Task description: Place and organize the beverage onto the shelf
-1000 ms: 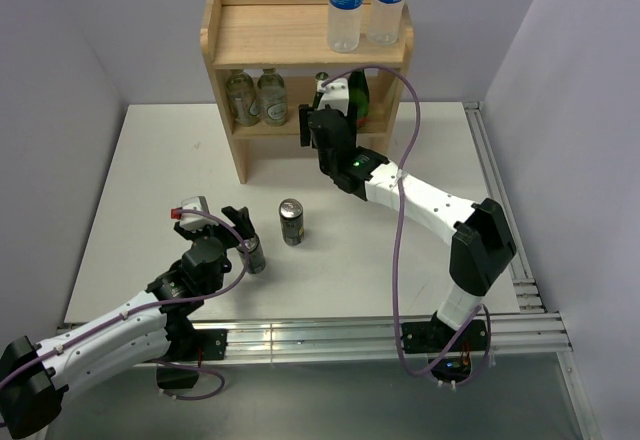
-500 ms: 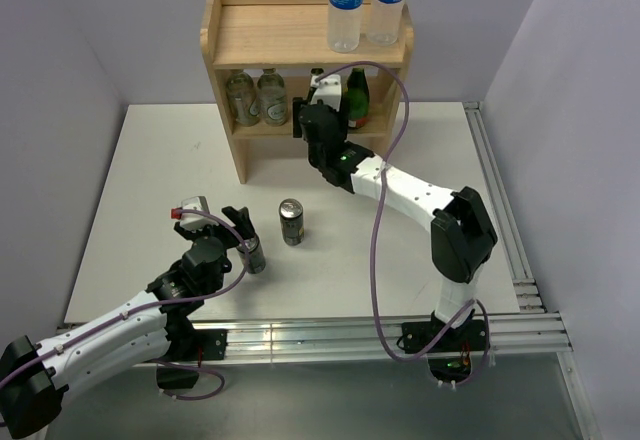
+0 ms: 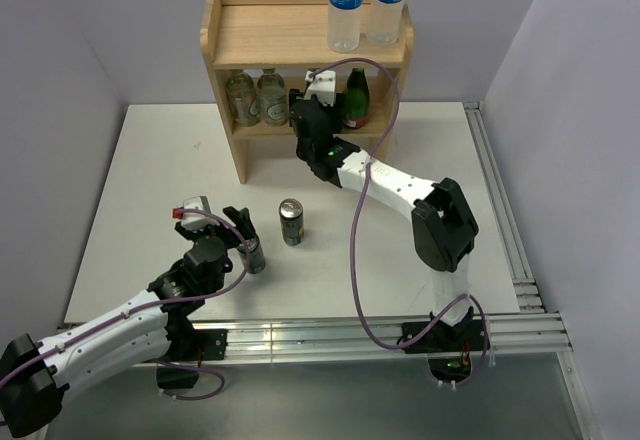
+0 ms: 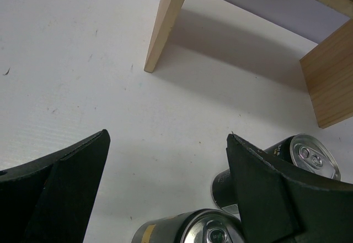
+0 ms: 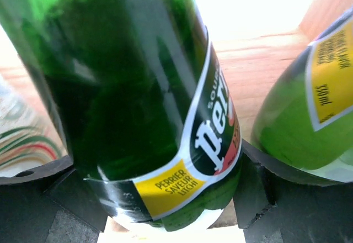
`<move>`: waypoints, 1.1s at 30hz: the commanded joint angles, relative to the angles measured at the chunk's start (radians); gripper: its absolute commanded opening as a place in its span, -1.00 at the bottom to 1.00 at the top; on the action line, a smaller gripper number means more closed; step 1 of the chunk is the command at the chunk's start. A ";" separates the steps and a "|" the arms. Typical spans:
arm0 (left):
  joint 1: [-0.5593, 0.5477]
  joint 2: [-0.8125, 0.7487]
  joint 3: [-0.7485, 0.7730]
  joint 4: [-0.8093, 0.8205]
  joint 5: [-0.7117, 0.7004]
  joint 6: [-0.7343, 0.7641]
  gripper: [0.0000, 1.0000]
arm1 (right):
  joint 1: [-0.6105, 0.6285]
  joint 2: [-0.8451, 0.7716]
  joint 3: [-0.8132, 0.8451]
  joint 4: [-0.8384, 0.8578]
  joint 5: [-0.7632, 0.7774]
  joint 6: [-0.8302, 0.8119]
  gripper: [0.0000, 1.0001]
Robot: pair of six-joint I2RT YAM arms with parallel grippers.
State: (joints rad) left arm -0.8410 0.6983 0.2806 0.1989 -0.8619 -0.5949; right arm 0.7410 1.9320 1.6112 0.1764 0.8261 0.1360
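The wooden shelf (image 3: 270, 35) stands at the back. Two water bottles (image 3: 347, 0) stand on its top tier at the right. My right gripper (image 3: 318, 90) reaches into the lower tier and is shut on a green glass bottle (image 5: 138, 99), which fills the right wrist view between the fingers (image 5: 259, 193). The second green bottle (image 3: 357, 100) stands just to its right and also shows in the right wrist view (image 5: 309, 121). My left gripper (image 3: 243, 232) is open and empty, low over the table, with one dark can (image 3: 255, 257) close below it (image 4: 187, 229). The other can (image 3: 291, 222) stands farther right (image 4: 300, 154).
Two clear glass bottles (image 3: 255, 97) stand on the left of the lower tier, close to the held bottle. The shelf's side panels (image 4: 165, 25) reach the white table (image 3: 150, 180). Metal rails run along the table's right edge (image 3: 500, 210).
My right gripper has carried the green bottle leftward and deeper into the lower tier, beside the other green bottle. The left arm and both cans have not moved.
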 commanded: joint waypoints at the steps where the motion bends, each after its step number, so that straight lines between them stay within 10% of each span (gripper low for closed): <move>1: 0.003 -0.003 0.005 0.025 -0.006 0.003 0.88 | -0.020 -0.011 0.088 0.153 0.117 -0.029 -1.00; 20: 0.002 0.001 0.008 0.025 -0.009 0.003 0.88 | -0.111 -0.067 -0.024 0.129 0.143 0.045 -1.00; 22: 0.003 0.000 0.008 0.025 -0.009 0.003 0.88 | -0.111 -0.067 -0.023 0.109 0.119 0.059 -0.68; 23: 0.002 0.001 0.008 0.024 -0.009 0.003 0.88 | -0.111 -0.067 -0.027 0.109 0.117 0.063 -0.04; 26: 0.003 0.000 0.006 0.027 -0.009 0.003 0.88 | -0.109 -0.074 -0.042 0.107 0.110 0.079 0.48; 33: 0.002 0.000 0.006 0.025 -0.011 0.003 0.88 | -0.104 -0.077 -0.056 0.104 0.105 0.076 0.69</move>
State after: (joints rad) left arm -0.8410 0.6975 0.2806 0.1986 -0.8619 -0.5949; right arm 0.6712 1.9244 1.5627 0.2508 0.8726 0.1947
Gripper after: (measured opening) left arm 0.939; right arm 0.836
